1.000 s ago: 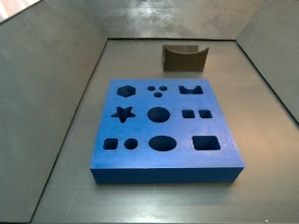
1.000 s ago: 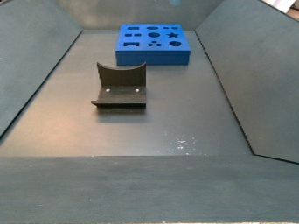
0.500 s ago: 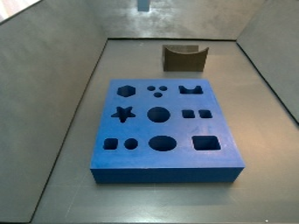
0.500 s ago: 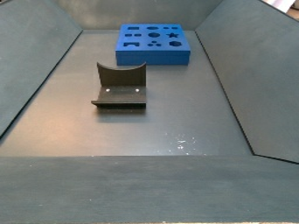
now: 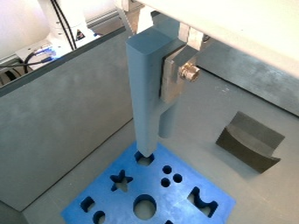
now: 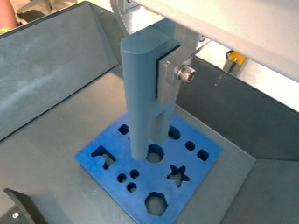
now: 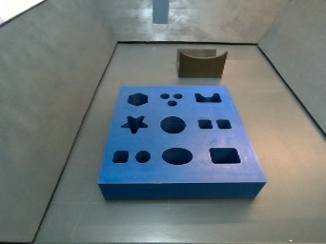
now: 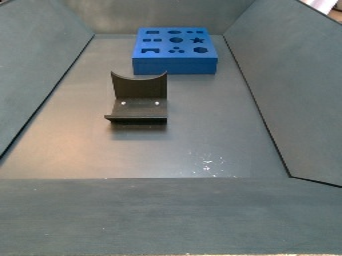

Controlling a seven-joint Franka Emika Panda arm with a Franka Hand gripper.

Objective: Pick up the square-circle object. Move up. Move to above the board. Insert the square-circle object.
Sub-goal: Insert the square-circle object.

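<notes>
Silver plate fingers (image 5: 177, 73) of gripper (image 6: 163, 61) clamped on upper part of tall slim grey-blue two-bar square-circle object (image 5: 147, 96), hanging upright high over thick bright-blue holed board (image 7: 178, 143). Judged: pick, lift, carry done; descent and insertion left. Peg tip (image 7: 159, 10) showed at top edge of side view. Grey walls well apart; dark brown notched block (image 8: 138, 98) clear of board.

Well below the jaws lies a dull grey table (image 8: 201, 130); plain grey walls (image 7: 57, 57) rise from it on every side and lean outward; the dark fixture (image 8: 136, 98) stands on it, off to one side of the jaws; a few bright specks (image 8: 207, 160) glint on the grey; past the wall's rim, level with the jaws, dark cables (image 5: 30, 61) hang against white.
</notes>
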